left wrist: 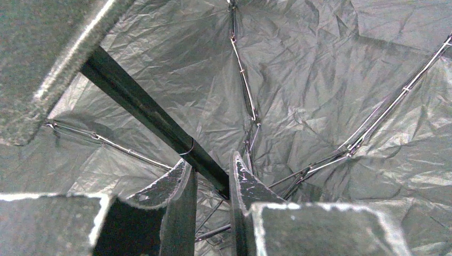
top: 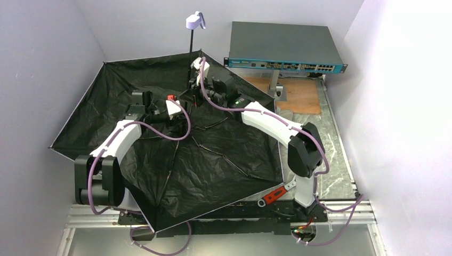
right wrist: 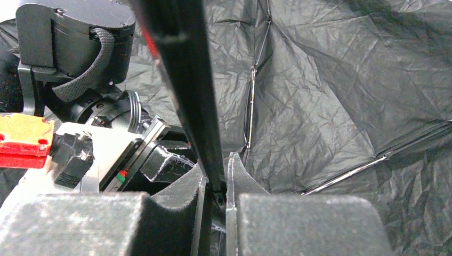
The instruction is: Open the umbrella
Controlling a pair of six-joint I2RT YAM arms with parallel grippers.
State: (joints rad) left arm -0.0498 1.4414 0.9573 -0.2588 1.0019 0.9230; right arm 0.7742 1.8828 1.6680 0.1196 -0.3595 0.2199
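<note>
The right gripper (right wrist: 216,172) is pressed together on the thin black shaft (right wrist: 186,80) of the umbrella (top: 213,160), its two fingers pinching the rod with no gap showing on either side; the left gripper (left wrist: 210,159) sits lower on the same shaft, fingers (left wrist: 242,194) a narrow way apart with the rod running down between them, and whether they squeeze it or merely bracket it I cannot tell; the umbrella lies spread wide and upside down over the left and middle of the table (top: 336,160), black lining upward, thin metal ribs (left wrist: 242,80) fanning out from the hub, a pale edge along its rim, the shaft rising to the small pale handle (top: 195,21) at the top; a red-handled tool (top: 274,195) lies just beside the canopy's near right edge; a brown board (top: 298,93) sits at the far right under a dark teal flat box (top: 282,48) raised on a stand; plain pale walls (top: 42,53) close in left, right and behind.
</note>
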